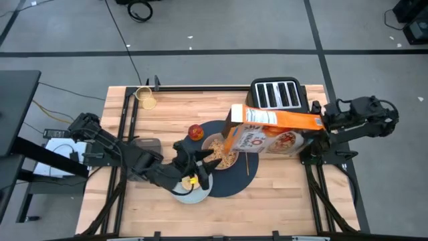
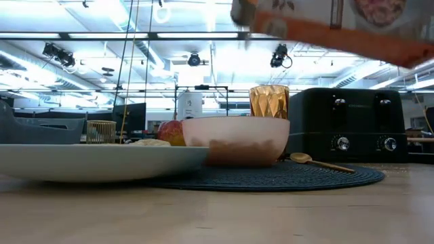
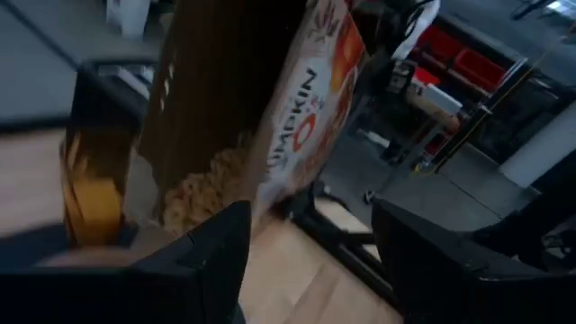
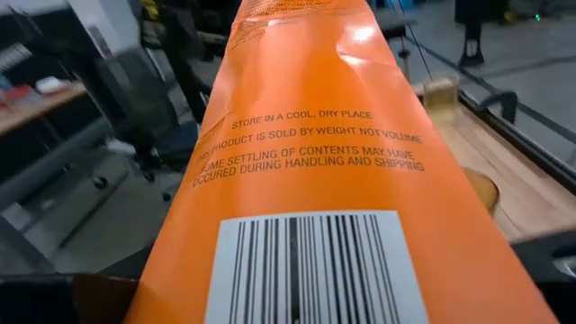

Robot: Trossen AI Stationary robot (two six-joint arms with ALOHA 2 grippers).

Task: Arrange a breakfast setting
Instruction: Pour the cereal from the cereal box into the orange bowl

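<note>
Wooden table (image 1: 281,194), pinkish bowl (image 2: 234,139) holding cereal, right claw (image 1: 321,122) gripping tilted cereal box (image 1: 271,130)

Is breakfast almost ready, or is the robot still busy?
Nearly! The plate, apple, glass and spoon are set at the placemat. The right gripper tips the cereal box over the bowl, already holding cereal. The left gripper is moving, open, beside it. Left: putting the box down.

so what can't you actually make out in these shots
- Right claw: hidden in the right wrist view by the orange-and-white cardboard cereal box, blurred in the high view.
- Pale-blue plate: its contents sit behind the rim in the low view, under the left claw from above.
- Amber faceted glass: blurred in the left wrist view.
</note>
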